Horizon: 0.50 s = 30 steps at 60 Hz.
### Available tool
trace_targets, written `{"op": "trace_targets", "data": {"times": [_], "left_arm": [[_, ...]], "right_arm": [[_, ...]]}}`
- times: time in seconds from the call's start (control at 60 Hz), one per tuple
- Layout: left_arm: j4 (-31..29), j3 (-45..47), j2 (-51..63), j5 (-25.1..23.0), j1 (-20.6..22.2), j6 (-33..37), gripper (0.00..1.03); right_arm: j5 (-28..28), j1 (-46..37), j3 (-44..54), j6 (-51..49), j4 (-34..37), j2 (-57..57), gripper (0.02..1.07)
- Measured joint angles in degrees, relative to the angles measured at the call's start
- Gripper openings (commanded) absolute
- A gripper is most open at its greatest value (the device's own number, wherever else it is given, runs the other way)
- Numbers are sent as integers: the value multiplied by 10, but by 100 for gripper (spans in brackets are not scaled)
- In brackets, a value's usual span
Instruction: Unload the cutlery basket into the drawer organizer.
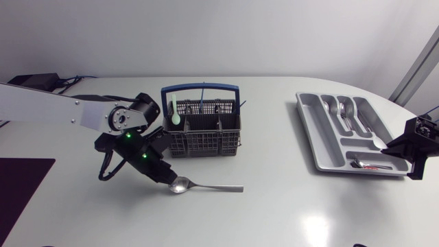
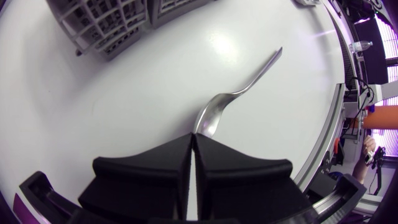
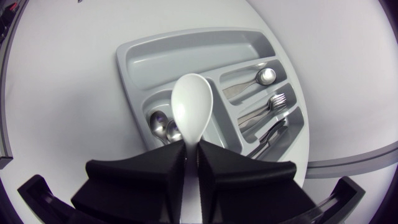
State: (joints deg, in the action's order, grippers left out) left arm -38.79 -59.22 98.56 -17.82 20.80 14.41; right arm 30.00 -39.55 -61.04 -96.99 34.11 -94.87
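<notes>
The left pincer [image 2: 191, 140], pressed together, holds the steel spoon [image 2: 235, 99] by the tip of its bowl: stiff, slick, thin, probably best gripped across its handle. The right pincer [image 3: 191, 149] pinches a light white plastic spoon [image 3: 193, 106].

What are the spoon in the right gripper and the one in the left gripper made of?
The white spoon in the right gripper looks like plastic: opaque, even white, soft sheen. The spoon in the left gripper looks like polished metal, probably steel: mirror-bright bowl, silvery handle.
</notes>
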Motion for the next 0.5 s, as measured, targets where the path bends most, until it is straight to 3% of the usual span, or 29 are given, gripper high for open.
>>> {"op": "trace_targets", "data": {"times": [0.167, 0.5], "left_arm": [[-31, 0, -40, 21, -5, 27, 4], [-81, -15, -91, 78, -1, 58, 4]], "right_arm": [[-31, 2, -14, -38, -3, -33, 10], [-104, 45, -15, -80, -76, -78, 10]]}}
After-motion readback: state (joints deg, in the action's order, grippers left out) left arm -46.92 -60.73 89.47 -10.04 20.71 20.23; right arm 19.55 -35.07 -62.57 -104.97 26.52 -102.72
